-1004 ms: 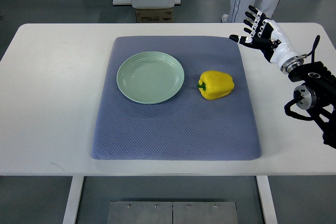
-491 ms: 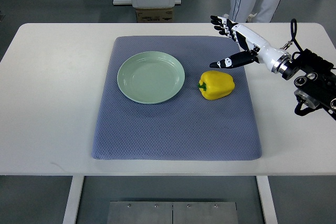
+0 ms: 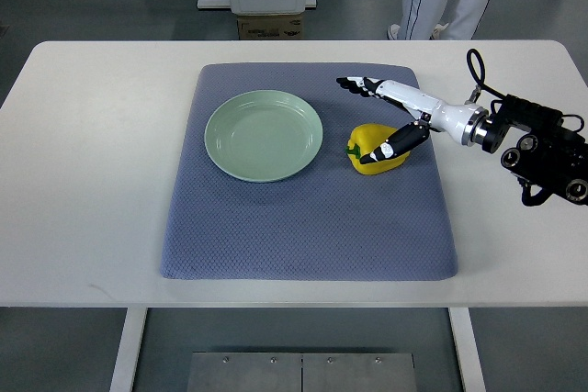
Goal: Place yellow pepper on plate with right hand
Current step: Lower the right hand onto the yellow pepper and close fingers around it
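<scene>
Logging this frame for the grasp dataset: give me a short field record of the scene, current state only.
surface: white table with blue-grey mat
plate: pale green plate, empty, on the mat's left half
target: yellow pepper, on the mat right of the plate, green stem toward the plate
right hand: right hand over the pepper, fingers spread beyond it, thumb across its near side
grasp: not closed
left arm: not in view
background: a person's legs beyond the table

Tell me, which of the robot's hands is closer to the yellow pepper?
The right hand: it is open over the yellow pepper, thumb across its top, fingers spread past its far side. The left hand is not in view.
</scene>
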You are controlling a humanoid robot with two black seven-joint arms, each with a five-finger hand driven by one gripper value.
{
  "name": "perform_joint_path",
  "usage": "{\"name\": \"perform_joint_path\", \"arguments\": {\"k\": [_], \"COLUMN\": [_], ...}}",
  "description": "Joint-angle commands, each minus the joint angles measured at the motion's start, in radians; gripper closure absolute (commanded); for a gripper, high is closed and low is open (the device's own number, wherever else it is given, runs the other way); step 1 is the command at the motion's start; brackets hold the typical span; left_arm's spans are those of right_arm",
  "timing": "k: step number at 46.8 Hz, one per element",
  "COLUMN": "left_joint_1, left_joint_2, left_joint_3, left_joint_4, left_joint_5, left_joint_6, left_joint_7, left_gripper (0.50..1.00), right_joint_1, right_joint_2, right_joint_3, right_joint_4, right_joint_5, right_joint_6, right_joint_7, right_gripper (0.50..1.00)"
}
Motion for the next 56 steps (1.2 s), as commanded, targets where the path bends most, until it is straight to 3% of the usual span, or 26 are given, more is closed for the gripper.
{"name": "perform_joint_path", "arguments": {"k": [1, 13, 34, 45, 50, 53, 56], "left_joint_1": [0.0, 0.0, -0.002, 0.0, -0.002, 0.0, 0.0], "left_joint_2": [0.0, 0.0, 0.0, 0.0, 0.0, 0.0, 0.0], "left_joint_3": [0.0, 0.0, 0.0, 0.0, 0.0, 0.0, 0.0], "left_joint_4": [0.001, 0.0, 0.0, 0.0, 0.0, 0.0, 0.001], "left_joint_5": [0.0, 0.0, 0.0, 0.0, 0.0, 0.0, 0.0], "left_joint_6": [0.0, 0.0, 0.0, 0.0, 0.0, 0.0, 0.0], "left_joint_7": [0.0, 0.0, 0.0, 0.0, 0.0, 0.0, 0.0], "left_gripper": [0.5, 0.5, 0.5, 0.5, 0.5, 0.5, 0.5], "right_joint_1": [0.0, -0.001, -0.001, -0.001, 0.0, 0.003, 0.011], "right_joint_2": [0.004, 0.012, 0.024, 0.027, 0.026, 0.026, 0.026], "right_joint_3": [-0.02, -0.041, -0.1, -0.115, -0.117, -0.117, -0.117], "right_joint_4": [-0.003, -0.019, -0.068, -0.082, -0.082, -0.082, -0.082], "right_joint_5": [0.0, -0.003, -0.009, -0.009, -0.009, -0.009, -0.008], "right_joint_6": [-0.004, -0.011, -0.039, -0.039, -0.039, -0.039, -0.039], "right_joint_7": [0.0, -0.011, -0.012, -0.012, -0.012, -0.014, -0.02], "right_gripper": [0.509, 0.519, 0.626, 0.785, 0.902, 1.0, 1.0]}}
